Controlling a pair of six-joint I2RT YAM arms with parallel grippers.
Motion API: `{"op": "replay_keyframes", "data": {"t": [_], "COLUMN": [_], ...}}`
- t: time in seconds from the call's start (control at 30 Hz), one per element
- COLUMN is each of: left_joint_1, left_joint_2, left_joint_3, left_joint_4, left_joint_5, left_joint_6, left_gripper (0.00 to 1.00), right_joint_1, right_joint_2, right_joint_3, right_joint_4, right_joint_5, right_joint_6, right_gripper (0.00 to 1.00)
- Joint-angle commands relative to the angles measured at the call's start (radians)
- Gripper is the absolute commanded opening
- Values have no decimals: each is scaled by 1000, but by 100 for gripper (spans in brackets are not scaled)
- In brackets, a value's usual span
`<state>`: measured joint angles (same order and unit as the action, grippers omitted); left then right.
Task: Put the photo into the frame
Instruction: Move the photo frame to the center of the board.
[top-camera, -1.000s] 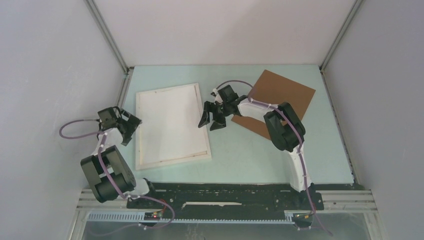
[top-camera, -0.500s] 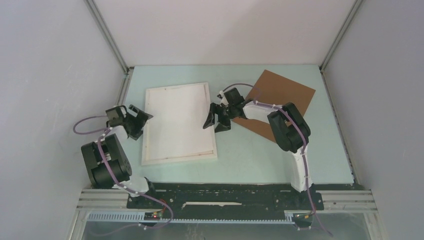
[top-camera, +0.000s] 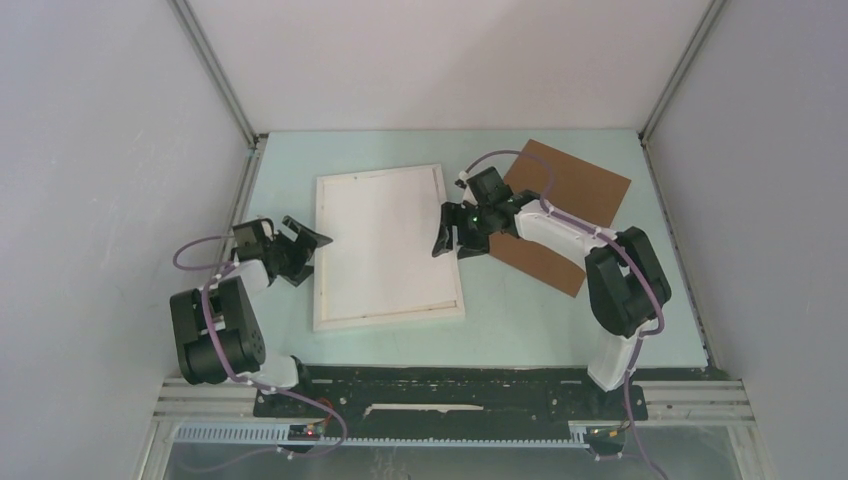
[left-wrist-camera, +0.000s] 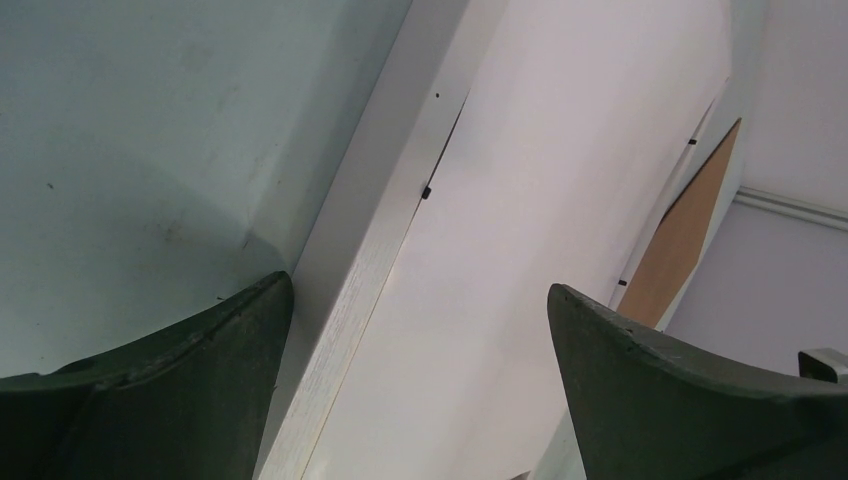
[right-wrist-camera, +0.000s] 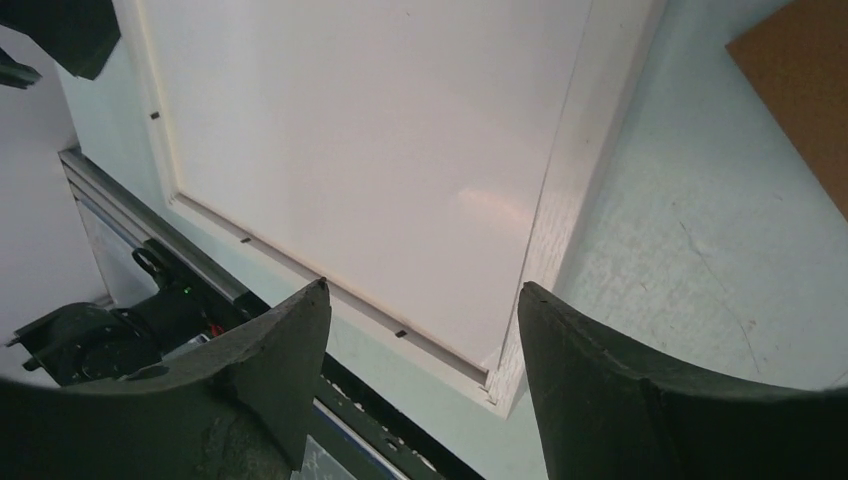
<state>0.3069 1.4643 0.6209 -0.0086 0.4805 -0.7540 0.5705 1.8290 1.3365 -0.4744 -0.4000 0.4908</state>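
The frame (top-camera: 321, 250) lies flat on the pale green table, a thin white rectangle with a narrow rim (left-wrist-camera: 370, 250). A plain white sheet (top-camera: 385, 240) fills its inside. No printed picture shows, so I cannot tell whether this sheet is the photo. My left gripper (top-camera: 308, 255) is open against the frame's left edge, its fingers straddling the rim in the left wrist view (left-wrist-camera: 420, 300). My right gripper (top-camera: 455, 245) is open at the frame's right edge. Its fingers stand above the rim (right-wrist-camera: 570, 200) and the near right corner, with nothing between them (right-wrist-camera: 425, 295).
A brown backing board (top-camera: 560, 205) lies on the table right of the frame, under the right arm, also seen as backing board (right-wrist-camera: 800, 80). The black base rail (top-camera: 450, 385) runs along the near edge. Grey walls close in the table's left, right and far sides.
The frame has slid to the right across the table, and both grippers have moved right with it. The right gripper's jaws have narrowed a little.
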Motion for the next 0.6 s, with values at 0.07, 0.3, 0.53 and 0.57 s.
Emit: {"op": "replay_keyframes", "data": {"t": [0.07, 0.3, 0.53, 0.57], "left_joint_1": [-7, -6, -8, -8], "left_joint_2": [-54, -63, -68, -72], "left_joint_3": [-18, -23, -39, -41], "left_joint_4": [-29, -30, -9, -7], "left_joint_5": [48, 50, 59, 60], "left_joint_6": [21, 21, 3, 1], "left_gripper": [100, 100, 100, 100], "right_joint_1": [6, 11, 25, 28], "right_joint_2": [-18, 22, 53, 55], "right_joint_3": [-56, -75, -123, -126], "right_joint_4": [7, 61, 120, 124], "right_joint_5": [-21, -59, -70, -65], "right_joint_6": [-14, 4, 41, 44], "right_gripper": [75, 71, 68, 68]}}
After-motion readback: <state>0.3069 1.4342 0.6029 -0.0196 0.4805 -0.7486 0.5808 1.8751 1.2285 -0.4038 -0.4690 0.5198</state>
